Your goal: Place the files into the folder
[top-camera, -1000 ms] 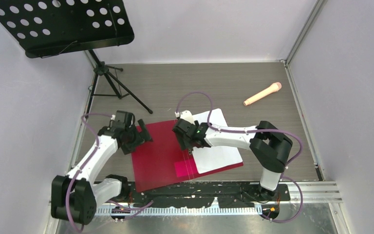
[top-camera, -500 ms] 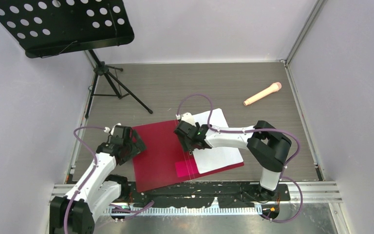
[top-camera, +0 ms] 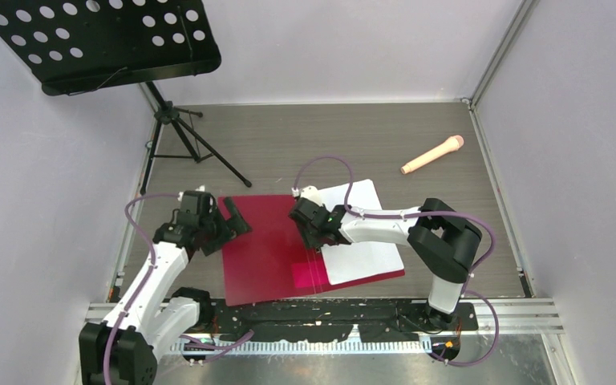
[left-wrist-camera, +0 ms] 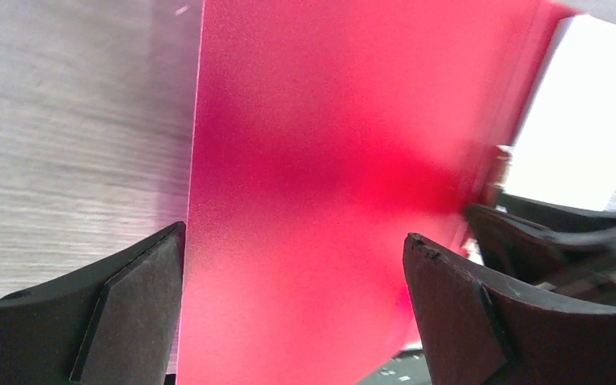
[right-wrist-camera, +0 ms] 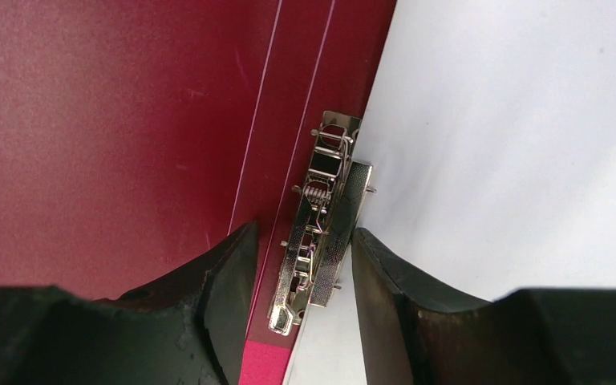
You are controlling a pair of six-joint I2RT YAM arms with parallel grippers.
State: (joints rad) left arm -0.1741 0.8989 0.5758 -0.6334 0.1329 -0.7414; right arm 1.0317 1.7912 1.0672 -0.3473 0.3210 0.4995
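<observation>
The dark-red folder (top-camera: 265, 249) lies open on the table, with a pink patch (top-camera: 305, 274) near its spine. The white files (top-camera: 361, 241) lie on its right half. My right gripper (top-camera: 311, 230) is over the spine. Its fingers (right-wrist-camera: 228, 281) stand narrowly open on either side of the metal spine clip (right-wrist-camera: 321, 233), with the files (right-wrist-camera: 513, 144) to the right. My left gripper (top-camera: 235, 220) is wide open and empty at the folder's far-left corner. In the left wrist view the red cover (left-wrist-camera: 321, 200) fills the space between the fingers (left-wrist-camera: 128, 313).
A black music stand (top-camera: 96, 40) on a tripod (top-camera: 184, 136) stands at the back left. A beige microphone (top-camera: 433, 154) lies at the back right. Walls close in both sides. The arm bases sit along the near rail (top-camera: 329, 317).
My left gripper pulled back toward the near left, then moved forward again to the folder's far-left corner. The folder shifted slightly to the right. The right gripper stayed at the spine clip.
</observation>
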